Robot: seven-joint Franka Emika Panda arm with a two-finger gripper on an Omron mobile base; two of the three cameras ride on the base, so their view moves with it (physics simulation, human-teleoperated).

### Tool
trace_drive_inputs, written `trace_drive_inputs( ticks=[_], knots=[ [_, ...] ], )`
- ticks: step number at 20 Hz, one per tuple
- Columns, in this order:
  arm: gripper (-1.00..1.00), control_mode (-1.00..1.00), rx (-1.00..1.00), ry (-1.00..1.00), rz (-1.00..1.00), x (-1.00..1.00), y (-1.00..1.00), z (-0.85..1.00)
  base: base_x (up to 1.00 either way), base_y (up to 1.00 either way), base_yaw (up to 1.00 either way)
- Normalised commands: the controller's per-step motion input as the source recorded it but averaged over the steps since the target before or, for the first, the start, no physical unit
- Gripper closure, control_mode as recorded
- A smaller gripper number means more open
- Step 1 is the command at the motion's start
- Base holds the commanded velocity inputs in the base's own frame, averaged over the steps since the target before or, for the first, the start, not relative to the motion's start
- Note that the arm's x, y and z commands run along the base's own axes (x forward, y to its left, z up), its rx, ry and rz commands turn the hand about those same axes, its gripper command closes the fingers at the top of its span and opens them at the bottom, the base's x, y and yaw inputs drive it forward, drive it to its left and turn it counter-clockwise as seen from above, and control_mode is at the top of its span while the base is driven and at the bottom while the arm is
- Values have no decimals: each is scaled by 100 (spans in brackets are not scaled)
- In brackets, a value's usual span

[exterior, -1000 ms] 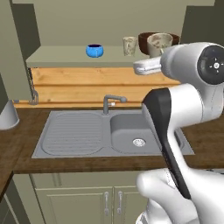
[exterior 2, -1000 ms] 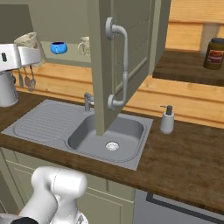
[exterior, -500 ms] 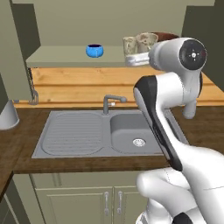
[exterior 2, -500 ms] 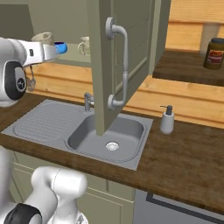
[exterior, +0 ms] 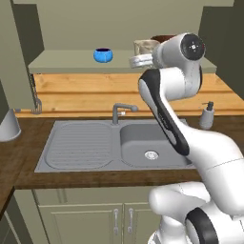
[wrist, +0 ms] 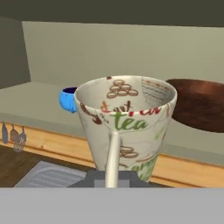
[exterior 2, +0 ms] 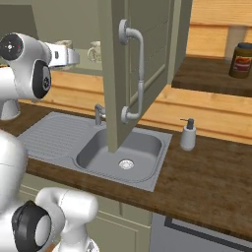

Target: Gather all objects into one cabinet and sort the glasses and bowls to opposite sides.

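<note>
Up close, cream glass [wrist: 127, 127], tea lettering.

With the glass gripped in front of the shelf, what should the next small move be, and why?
Probably carry the glass forward over the shelf and set it on the open floor between the blue bowl and the brown bowl. The gripper is shut on its handle, and it hangs just short of the shelf's front edge.
</note>
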Motion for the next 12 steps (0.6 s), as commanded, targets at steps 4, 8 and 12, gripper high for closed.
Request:
trace_drive_inputs(
  ticks=[4, 8, 12],
  knots=[
    [100, -100, 4, 2, 0, 84, 0, -1, 0, 0, 0],
    [100, -100, 0, 3, 0, 74, 0, -6, 0, 0, 0],
    [100, -100, -6, 0, 0, 32, 5, -23, 0, 0, 0]
  ],
)
